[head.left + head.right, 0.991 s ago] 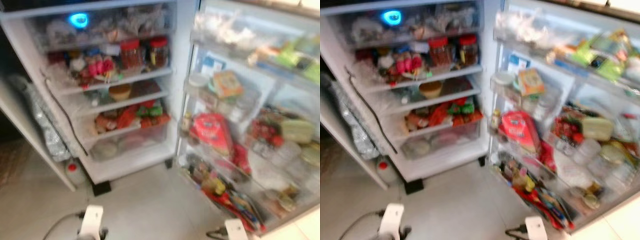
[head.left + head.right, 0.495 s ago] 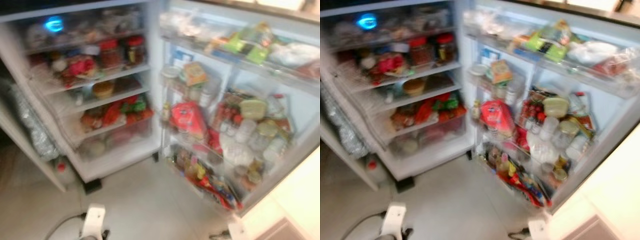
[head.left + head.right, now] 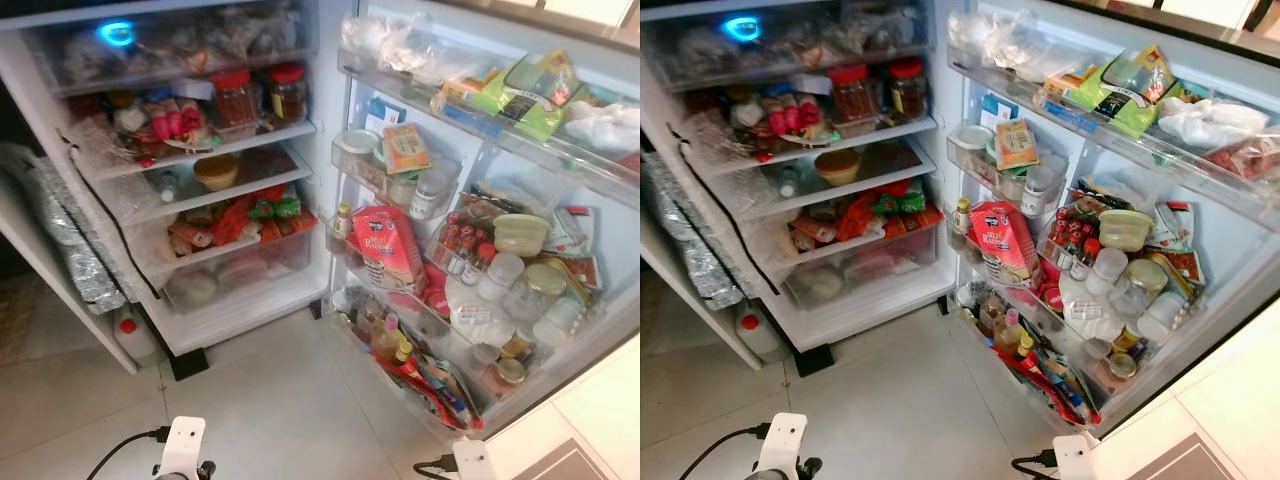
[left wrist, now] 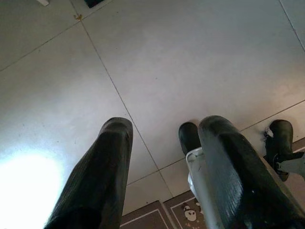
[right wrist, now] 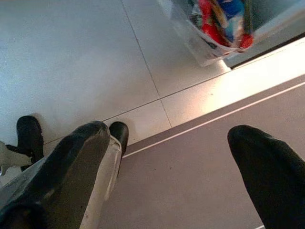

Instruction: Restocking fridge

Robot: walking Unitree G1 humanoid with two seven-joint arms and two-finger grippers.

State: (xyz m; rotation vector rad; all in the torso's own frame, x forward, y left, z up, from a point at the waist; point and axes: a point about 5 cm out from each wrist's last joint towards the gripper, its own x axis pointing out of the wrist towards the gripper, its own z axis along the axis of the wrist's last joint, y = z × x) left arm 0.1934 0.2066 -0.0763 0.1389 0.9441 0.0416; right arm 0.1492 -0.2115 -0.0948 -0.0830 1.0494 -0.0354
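Both arms hang low over the floor (image 4: 157, 62). The left gripper (image 4: 164, 143) and the right gripper (image 5: 171, 143) have jaws spread apart, holding nothing. The fridge (image 3: 200, 150) stands open ahead, well apart from them.

Home kitchen: stocked fridge (image 3: 330, 150), tiled floor (image 3: 280, 410)

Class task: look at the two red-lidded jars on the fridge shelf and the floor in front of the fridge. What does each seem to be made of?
Red-lidded jars: clear glass or plastic, since the dark contents show through; the lids look like plastic. Floor: pale glossy tile, judging by the straight grout lines and its soft sheen.
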